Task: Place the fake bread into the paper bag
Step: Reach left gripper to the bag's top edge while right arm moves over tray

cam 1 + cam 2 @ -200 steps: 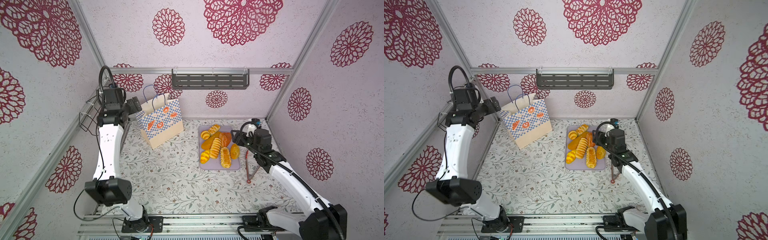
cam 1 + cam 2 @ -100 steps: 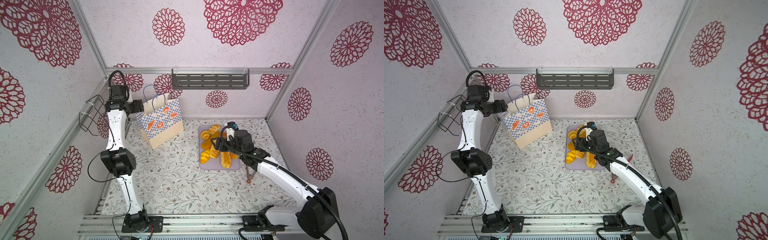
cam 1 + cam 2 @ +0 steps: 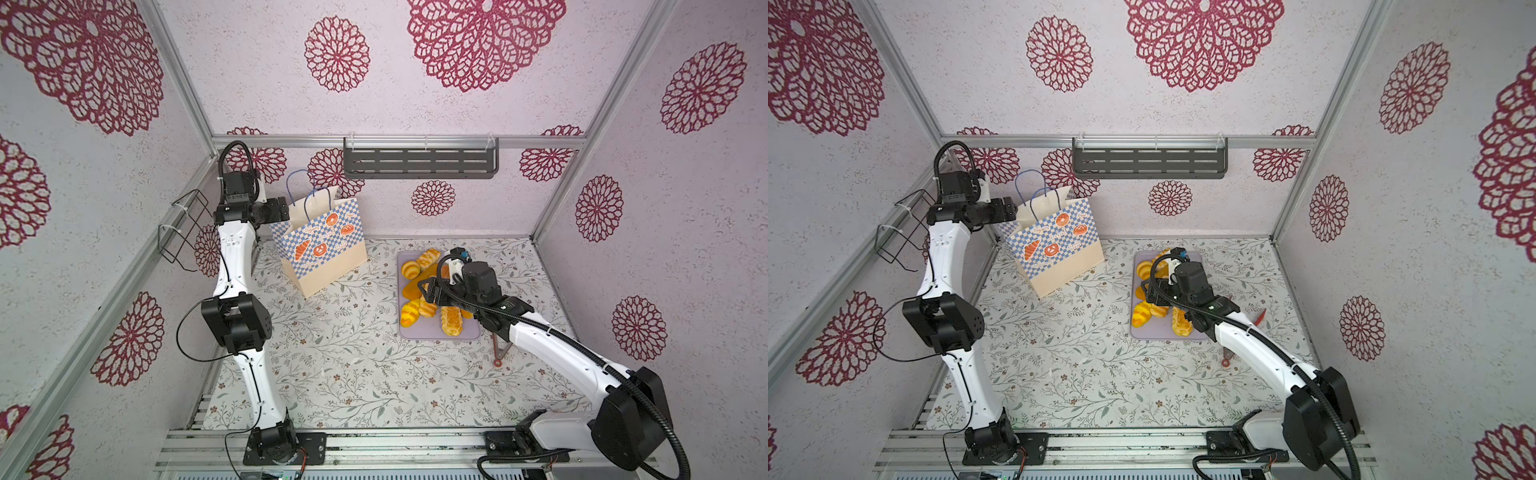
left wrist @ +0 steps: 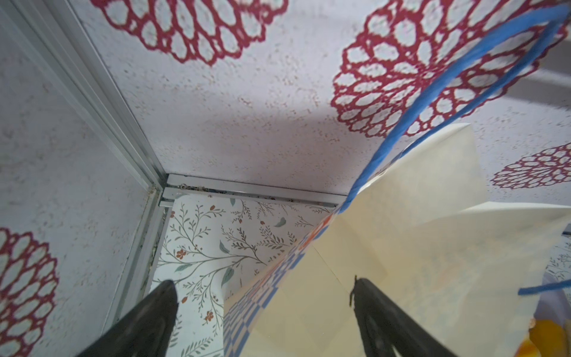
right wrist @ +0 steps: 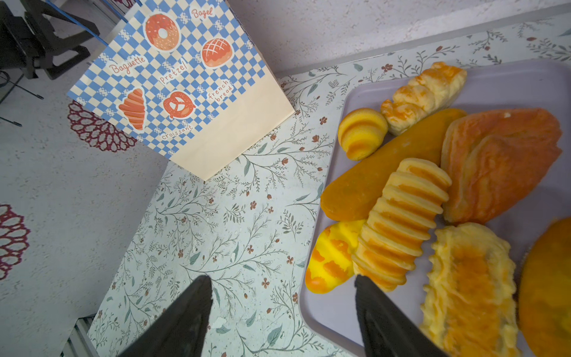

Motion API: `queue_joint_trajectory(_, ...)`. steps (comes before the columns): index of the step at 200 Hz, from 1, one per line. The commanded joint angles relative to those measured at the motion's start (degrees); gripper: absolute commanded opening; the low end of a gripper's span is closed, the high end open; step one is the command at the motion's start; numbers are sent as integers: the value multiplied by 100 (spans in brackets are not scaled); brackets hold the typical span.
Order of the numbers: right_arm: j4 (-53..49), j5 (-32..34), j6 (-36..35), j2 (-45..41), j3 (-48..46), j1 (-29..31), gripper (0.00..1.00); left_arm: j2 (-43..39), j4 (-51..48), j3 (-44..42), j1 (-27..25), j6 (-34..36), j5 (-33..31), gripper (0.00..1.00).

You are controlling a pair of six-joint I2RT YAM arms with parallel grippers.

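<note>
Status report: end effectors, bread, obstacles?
Left end effector open at paper bag rim. Right end effector open, empty, at tray edge. Fake bread on tray. Path unobstructed.

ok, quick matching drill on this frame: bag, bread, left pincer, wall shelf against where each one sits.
1 paper bag
2 fake bread
3 left pincer
4 grey shelf

A piled on the lilac tray
B hung on the back wall
C standing, back left of the table
D open, astride the bag's side edge

Pairs: 1-C, 2-A, 3-D, 4-B
</note>
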Motion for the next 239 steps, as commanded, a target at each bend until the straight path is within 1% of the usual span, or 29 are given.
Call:
queue_joint_trajectory(1,-182,122,111,46,353,38,76,258,190,107,38,524,88,92)
queue_joint_trajectory(13,-294,99,97,121,507,39,76,354,176,160,48,612,168,89)
queue_joint_trajectory(38,-445,129,121,270,729,39,76,550,145,295,64,598,618,82)
queue_joint_trajectory(58,-424,136,219,316,736,53,76,664,163,409,66,491,793,73)
queue_joint_trajectory(88,-344,204,343,307,612,87,76,674,235,408,70,345,971,48)
queue_joint_trajectory(122,-333,284,400,325,566,92,76,487,122,385,65,242,1052,28)
queue_joint_trajectory(136,-305,306,398,331,566,91,76,339,44,336,70,149,1101,16)
queue_joint_trajectory(160,-299,365,347,338,625,92,76,43,-73,90,62,-43,1257,0)
queue_joint_trajectory(190,-323,521,209,267,669,91,76,-408,-144,-341,35,-471,1480,0)
queue_joint_trajectory(211,-596,855,24,233,859,89,76,-835,-253,-815,-52,-782,1579,0)
queue_joint_trajectory(221,-754,1039,-99,231,958,83,76,-1149,-288,-1205,-159,-830,1474,0)
queue_joint_trajectory(239,-1098,1463,-240,222,1154,65,77,-1963,-135,-2203,-401,-920,1006,0)
